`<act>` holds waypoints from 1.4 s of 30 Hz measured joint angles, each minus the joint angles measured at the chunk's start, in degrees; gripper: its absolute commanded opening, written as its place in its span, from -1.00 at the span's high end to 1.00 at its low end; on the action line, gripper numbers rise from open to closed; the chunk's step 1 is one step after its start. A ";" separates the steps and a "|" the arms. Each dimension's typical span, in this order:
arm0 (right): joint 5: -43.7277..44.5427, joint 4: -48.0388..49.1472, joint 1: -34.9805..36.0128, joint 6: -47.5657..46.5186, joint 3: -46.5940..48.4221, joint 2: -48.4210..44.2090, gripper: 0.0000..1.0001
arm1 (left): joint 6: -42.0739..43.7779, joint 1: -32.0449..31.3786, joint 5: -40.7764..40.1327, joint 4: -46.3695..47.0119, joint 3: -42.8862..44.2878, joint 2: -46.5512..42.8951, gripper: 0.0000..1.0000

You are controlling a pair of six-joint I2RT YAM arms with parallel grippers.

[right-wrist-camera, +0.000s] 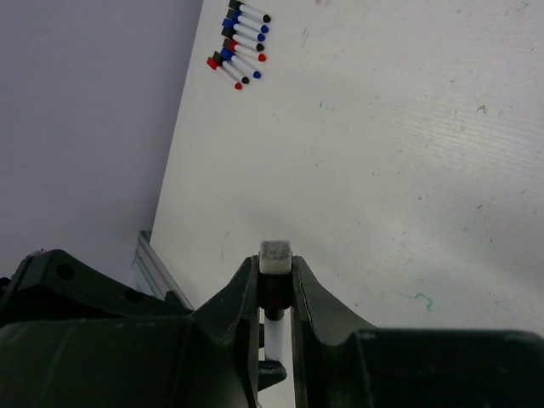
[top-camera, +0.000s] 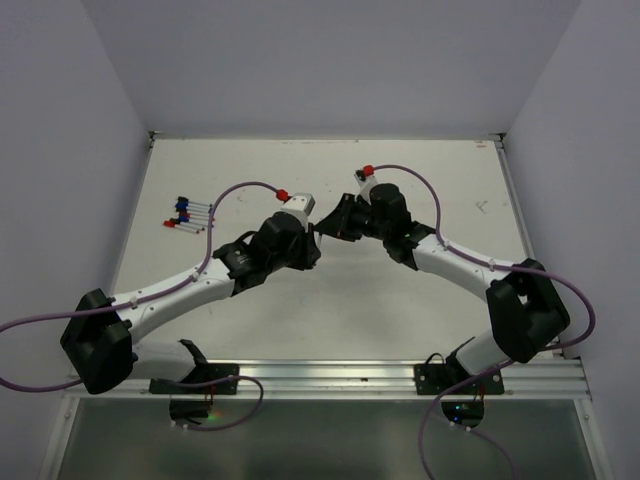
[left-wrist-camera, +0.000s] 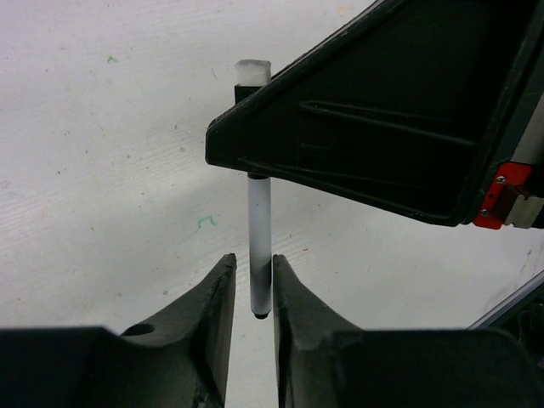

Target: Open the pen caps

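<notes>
The spare pens [top-camera: 190, 213] lie at the upper left of the top view. At the centre, my left gripper [left-wrist-camera: 253, 265] stands slightly spread around the white pen [left-wrist-camera: 258, 212], not gripping it. My right gripper [right-wrist-camera: 275, 265] pinches its black cap [right-wrist-camera: 274, 297]. I should clamp the barrel firmly, then pull straight along the pen without bending it.

Bright, even light; soft shadows

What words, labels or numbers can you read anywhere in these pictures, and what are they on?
None can be read.
The held pen shows a plain white barrel.
The pens at the table's edge are too small to show any print.
The green marks on the table are scribbles, not letters.
</notes>
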 measured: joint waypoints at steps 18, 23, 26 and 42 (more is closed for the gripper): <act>-0.07 0.37 0.00 1.27 -0.11 -0.59 1.00 | -0.20 0.00 0.48 0.26 -0.02 0.00 0.81; -0.24 0.37 -0.02 1.27 -0.13 -0.63 1.00 | 0.09 0.07 2.01 1.03 -0.13 -0.02 1.00; -1.33 1.03 -0.42 1.25 -0.66 -0.87 1.00 | 0.09 0.59 4.17 1.60 -0.50 -0.31 1.00; -29.14 54.99 -8.96 24.79 -12.41 1.16 1.00 | -12.68 10.71 36.11 34.07 -15.98 -13.81 1.00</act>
